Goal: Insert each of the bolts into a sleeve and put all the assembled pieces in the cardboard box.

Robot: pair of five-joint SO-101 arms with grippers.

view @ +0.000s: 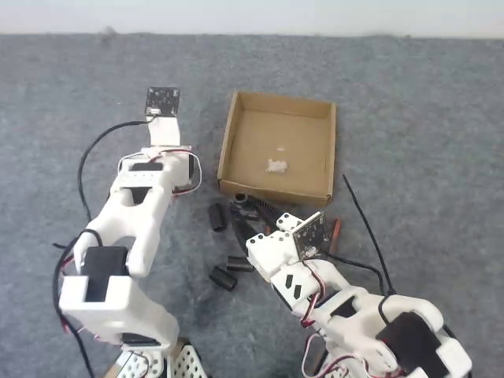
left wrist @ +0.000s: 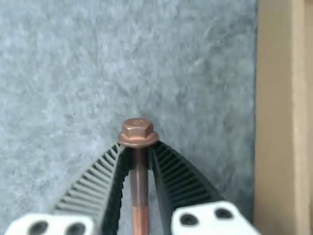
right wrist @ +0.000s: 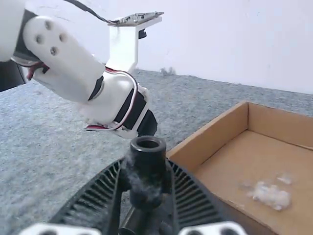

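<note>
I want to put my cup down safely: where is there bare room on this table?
Bare mat lies right of the cardboard box, past the black cable, and along the far edge behind it. Crowded: the box's near side, among the loose sleeves.

Sleeves point(view: 217, 216) on table point(view: 425, 102) — just before cardboard box point(view: 227, 150).

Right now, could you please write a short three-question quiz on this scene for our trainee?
1. What does the left gripper hold?
2. True or false: the right gripper is shut on a sleeve.
3. Relative to the cardboard box, where do the loose sleeves lie? A: inside it; B: outside it, on the carpet; C: on its rim.
Key: 1. a bolt; 2. true; 3. B.
</note>
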